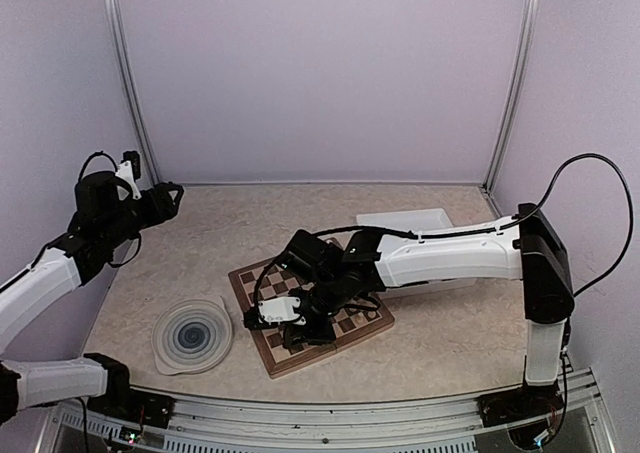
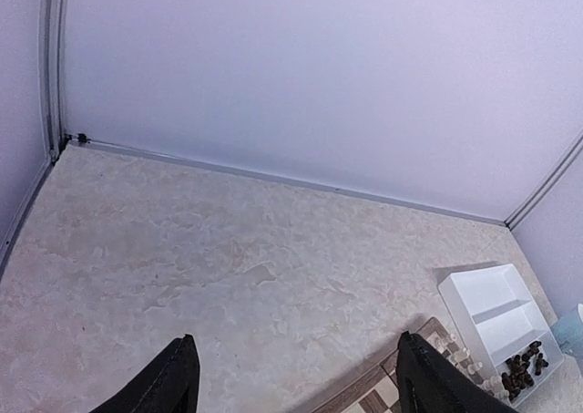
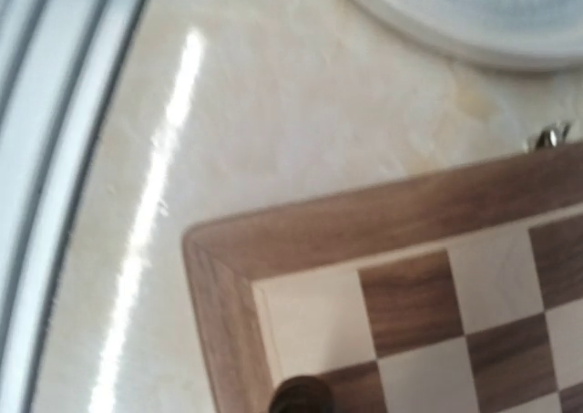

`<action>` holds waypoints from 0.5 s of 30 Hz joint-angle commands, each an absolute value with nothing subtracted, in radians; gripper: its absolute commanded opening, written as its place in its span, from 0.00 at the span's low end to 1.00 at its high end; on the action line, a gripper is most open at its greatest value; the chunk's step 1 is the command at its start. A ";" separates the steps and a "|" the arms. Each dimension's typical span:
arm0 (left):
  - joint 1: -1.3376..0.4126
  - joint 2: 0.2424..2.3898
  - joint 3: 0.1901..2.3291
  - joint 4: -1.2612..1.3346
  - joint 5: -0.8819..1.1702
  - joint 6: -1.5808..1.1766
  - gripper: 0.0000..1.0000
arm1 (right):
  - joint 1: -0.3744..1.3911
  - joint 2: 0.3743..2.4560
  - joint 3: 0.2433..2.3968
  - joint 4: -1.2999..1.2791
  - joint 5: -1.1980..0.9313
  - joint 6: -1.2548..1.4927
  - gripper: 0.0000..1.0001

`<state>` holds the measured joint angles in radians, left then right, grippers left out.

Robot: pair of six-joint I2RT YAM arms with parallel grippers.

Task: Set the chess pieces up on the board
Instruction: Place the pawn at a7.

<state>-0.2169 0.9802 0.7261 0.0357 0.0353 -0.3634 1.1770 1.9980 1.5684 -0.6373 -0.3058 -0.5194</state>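
The right tool (image 1: 258, 318) is closed down narrow and is held low over the left corner of the board (image 1: 290, 355). Its fingers are not shown by its own wrist camera. Only a dark rounded shape, taken to be a dark piece (image 3: 301, 397), is seen at 6 o'clock in that view, by the corner squares. Whether it is gripped or merely stands there cannot be told.

The left tool (image 2: 301, 381) is spread wide with nothing between its fingers (image 2: 178, 381), and it is raised well apart from the board, at about 10 o'clock from it. More dark pieces (image 2: 524, 369) are heaped in one compartment of the white tray (image 2: 483, 294), which sits at about 1 o'clock from the board. Pale pieces (image 2: 460, 354) are seen at the board's edge beside it. The plate (image 1: 192, 335) lies on the surface (image 1: 200, 243) at 8 o'clock from the board.

The pieces are judged to be very light, stiff and smooth turned wood, easily toppled or squeezed out sideways. Each is best taken from straight above, around the narrow waist under the head, and let go only once the base is set flat.
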 commanded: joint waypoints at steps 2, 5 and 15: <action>-0.192 0.914 0.717 0.063 0.092 -0.364 0.74 | 1.183 2.038 1.557 -0.632 -0.241 -0.544 0.00; -0.192 0.908 0.720 0.057 0.092 -0.361 0.74 | 1.183 2.061 1.570 -0.647 -0.224 -0.546 0.00; -0.191 0.917 0.725 0.048 0.091 -0.354 0.74 | 1.183 2.082 1.585 -0.670 -0.219 -0.549 0.04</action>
